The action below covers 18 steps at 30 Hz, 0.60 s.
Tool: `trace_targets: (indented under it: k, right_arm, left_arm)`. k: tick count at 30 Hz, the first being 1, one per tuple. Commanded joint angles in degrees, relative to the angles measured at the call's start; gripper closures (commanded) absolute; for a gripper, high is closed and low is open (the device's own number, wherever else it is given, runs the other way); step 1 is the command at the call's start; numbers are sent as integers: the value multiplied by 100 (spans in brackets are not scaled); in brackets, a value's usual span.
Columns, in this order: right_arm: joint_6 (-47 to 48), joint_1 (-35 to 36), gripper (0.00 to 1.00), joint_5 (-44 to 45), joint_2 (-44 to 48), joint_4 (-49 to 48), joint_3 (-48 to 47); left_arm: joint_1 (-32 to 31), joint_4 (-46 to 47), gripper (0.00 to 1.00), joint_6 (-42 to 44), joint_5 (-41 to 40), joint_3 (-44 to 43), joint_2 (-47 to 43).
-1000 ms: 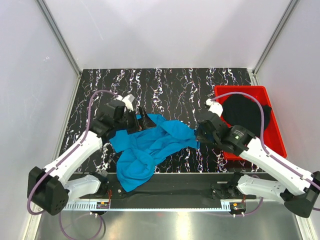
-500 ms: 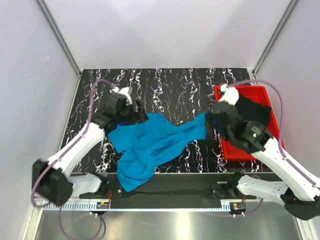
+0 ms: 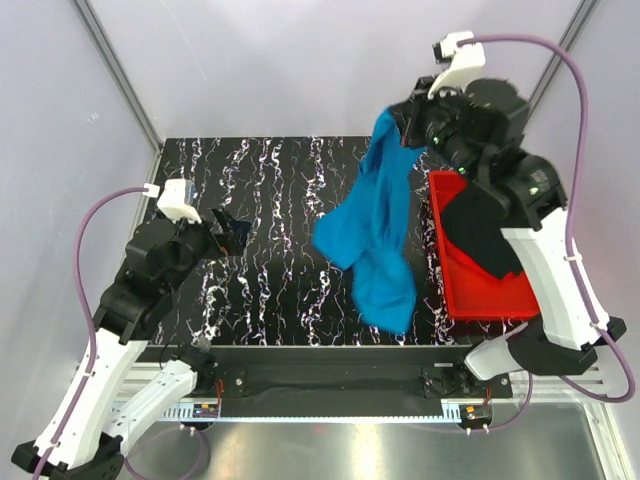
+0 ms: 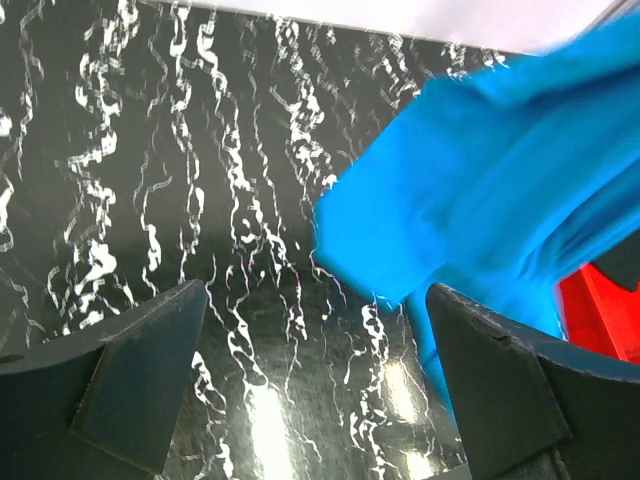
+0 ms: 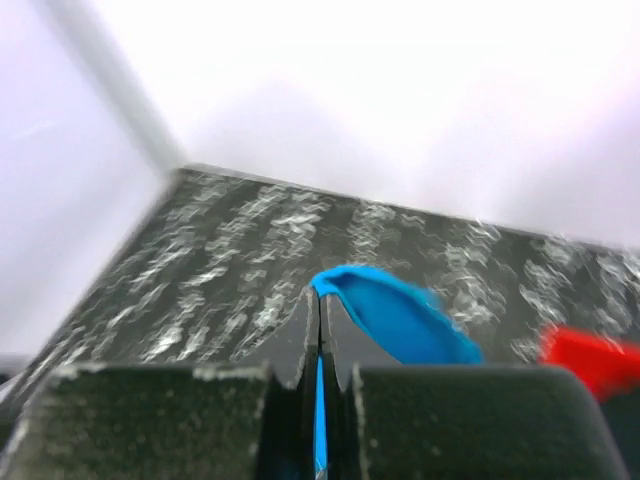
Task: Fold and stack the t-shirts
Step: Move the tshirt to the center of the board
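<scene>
A wide stretch of black, white-veined tabletop [image 3: 290, 180] shows left of the red tray [image 3: 447, 300], which sits against the table's right edge. Well left of the tray, the left gripper [image 3: 228, 232] hovers over that marble. Its fingers [image 4: 130, 380] are spread wide and hold nothing.

Inside the tray lies the black t-shirt [image 3: 480, 235], bunched. Just left of the tray hangs the sky-blue t-shirt [image 3: 375, 230], a long drooping column. Its lower end is beside the tray's near-left corner; whether it touches the table cannot be told.

Its top is above the tray's far-left corner, near the back wall. There the right gripper [image 3: 405, 130] is raised high. Its fingers [image 5: 170, 420] are pressed together on a thin fold of blue cloth.
</scene>
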State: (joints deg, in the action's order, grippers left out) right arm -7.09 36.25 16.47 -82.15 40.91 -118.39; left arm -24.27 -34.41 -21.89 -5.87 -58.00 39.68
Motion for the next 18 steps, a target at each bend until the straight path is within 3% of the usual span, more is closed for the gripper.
trace_targets:
  k: [1, 5, 8, 13, 18]
  right_arm:
    - [577, -4, 100, -2545, -300, 452, -1322]
    - [341, 14, 100, -3895, -846, 735, -2503]
    - [-19, 23, 100, -4195, -593, 167, -2646]
    - [-512, 22, 100, -4511, -293, -469, -3064]
    - [-1161, 22, 100, -4617, -3, -1548, -3059]
  left_arm:
    - [1, 242, 1, 396, 358, -290, -39]
    - [1, 207, 1, 343, 376, -414, -92]
    - [1, 93, 1, 430, 349, -537, -259]
    - [1, 137, 1, 572, 1105, -748, -619]
    - [1, -135, 1, 668, 930, -1134, -865]
